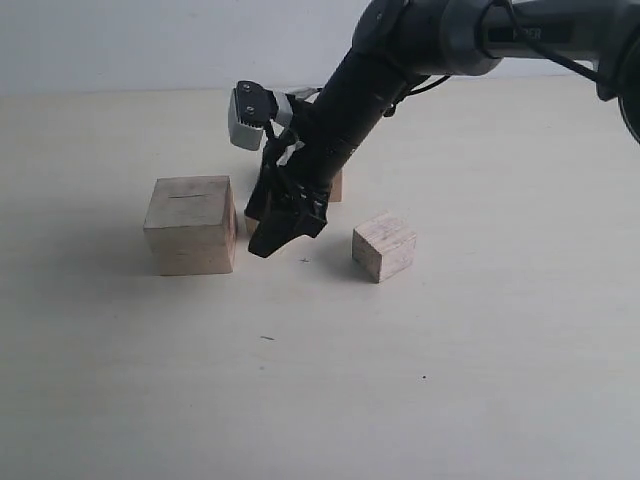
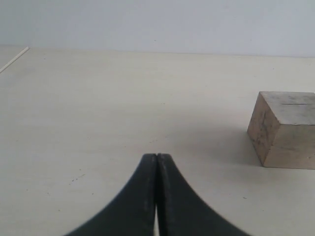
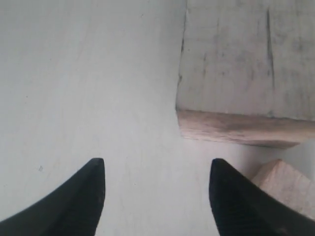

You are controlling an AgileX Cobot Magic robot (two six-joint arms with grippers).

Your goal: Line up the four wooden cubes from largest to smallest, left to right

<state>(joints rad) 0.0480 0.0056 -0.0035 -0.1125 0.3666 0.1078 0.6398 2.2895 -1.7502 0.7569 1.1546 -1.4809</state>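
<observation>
The largest wooden cube [image 1: 190, 225], with a thin slit on top, stands left of centre; it also shows in the left wrist view [image 2: 285, 130] and the right wrist view [image 3: 236, 59]. A smaller cube [image 1: 384, 246] sits turned at an angle to the right. A third cube [image 1: 337, 187] peeks out behind the right arm. The corner of another cube [image 3: 283, 184] lies just outside one finger of my right gripper [image 3: 157, 167]. This right gripper [image 1: 283, 238] is open, low over bare table just right of the largest cube. My left gripper [image 2: 157, 155] is shut and empty.
The pale tabletop [image 1: 320, 400] stretches wide in front of the cubes. The black right arm [image 1: 370, 90] slants down from the upper right, with its grey wrist camera [image 1: 247, 117] above the cubes. A light wall runs behind the table.
</observation>
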